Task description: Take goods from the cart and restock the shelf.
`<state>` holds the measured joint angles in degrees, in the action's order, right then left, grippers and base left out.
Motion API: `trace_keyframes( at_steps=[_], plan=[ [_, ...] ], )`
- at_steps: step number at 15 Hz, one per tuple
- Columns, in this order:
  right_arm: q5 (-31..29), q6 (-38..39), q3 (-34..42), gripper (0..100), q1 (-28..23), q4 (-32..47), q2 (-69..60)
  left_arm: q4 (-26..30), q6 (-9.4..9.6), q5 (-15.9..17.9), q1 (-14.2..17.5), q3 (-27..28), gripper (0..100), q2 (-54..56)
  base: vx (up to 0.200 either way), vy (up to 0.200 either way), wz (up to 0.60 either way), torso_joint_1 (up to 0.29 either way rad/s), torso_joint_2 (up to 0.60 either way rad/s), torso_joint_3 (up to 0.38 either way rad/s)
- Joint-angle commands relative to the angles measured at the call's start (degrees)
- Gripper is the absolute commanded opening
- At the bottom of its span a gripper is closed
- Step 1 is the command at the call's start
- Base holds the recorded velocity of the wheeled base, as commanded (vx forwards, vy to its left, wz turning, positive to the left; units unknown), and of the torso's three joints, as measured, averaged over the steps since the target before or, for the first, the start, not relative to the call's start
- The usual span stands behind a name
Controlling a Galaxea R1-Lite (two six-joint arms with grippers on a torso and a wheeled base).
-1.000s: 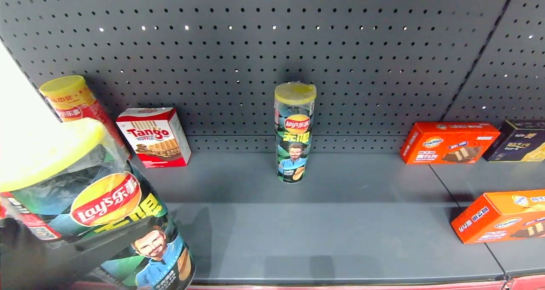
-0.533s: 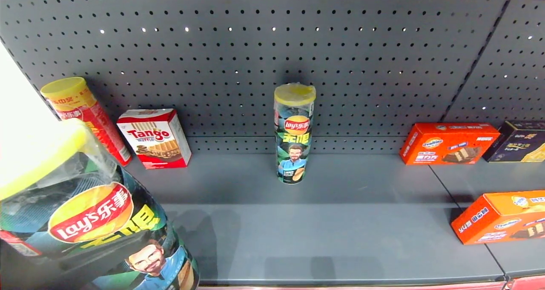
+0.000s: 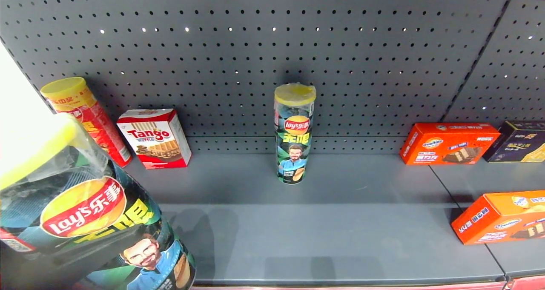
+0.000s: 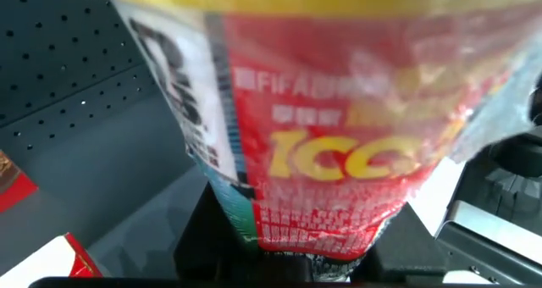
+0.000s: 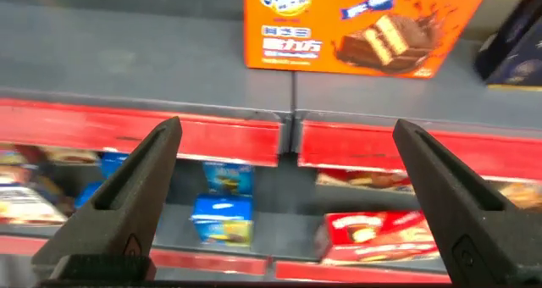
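Fingers of my left gripper are clamped on either side of a chips can, low on its body. The can leans slightly at the near left, by the front edge of the shelf; I cannot tell whether its base touches the shelf. My right gripper has its fingers spread wide with nothing between them. It hangs in front of the shelf's red edge strip, just near of the near orange box.

On the shelf, a second chips can stands upright in the middle, close to the pegboard back. At the far left I see a red chips can beside a wafer box. At the far right lie a far orange box and a dark box, just beside each other.
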<state>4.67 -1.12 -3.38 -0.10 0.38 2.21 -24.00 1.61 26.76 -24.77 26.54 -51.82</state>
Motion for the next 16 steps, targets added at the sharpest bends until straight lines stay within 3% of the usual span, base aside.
trace_keyframes(
  at_steps=[1,6,10,13,16],
  plan=[
    [5.4,0.7,-18.2,100,3.7,-4.2,22.8,-0.1,-0.03,0.1,-0.1,-0.6,0,-0.3,0.0,0.0,0.0,0.0,0.0,0.0],
    [6.1,-7.7,-21.8,100,10.4,-8.7,36.6,-0.2,0.06,0.4,-0.3,-3.0,0,-1.5,0.0,0.0,0.0,0.0,0.0,0.0],
    [6.5,-7.7,-30.7,100,11.7,-9.7,49.7,-0.4,0.06,0.3,-0.3,-3.3,0,-1.4,0.0,0.0,0.0,0.0,0.0,0.0],
    [7.5,-6.8,-36.1,100,18.0,-15.1,59.3,-0.4,0.06,0.4,-0.3,-3.2,0,-1.3,0.0,0.0,0.0,0.0,0.0,0.0],
    [7.4,-6.9,-39.0,100,20.1,-15.2,64.2,-0.3,0.06,0.4,-0.3,-2.5,0,-1.4,0.0,0.0,0.0,0.0,0.0,0.0]
  ],
)
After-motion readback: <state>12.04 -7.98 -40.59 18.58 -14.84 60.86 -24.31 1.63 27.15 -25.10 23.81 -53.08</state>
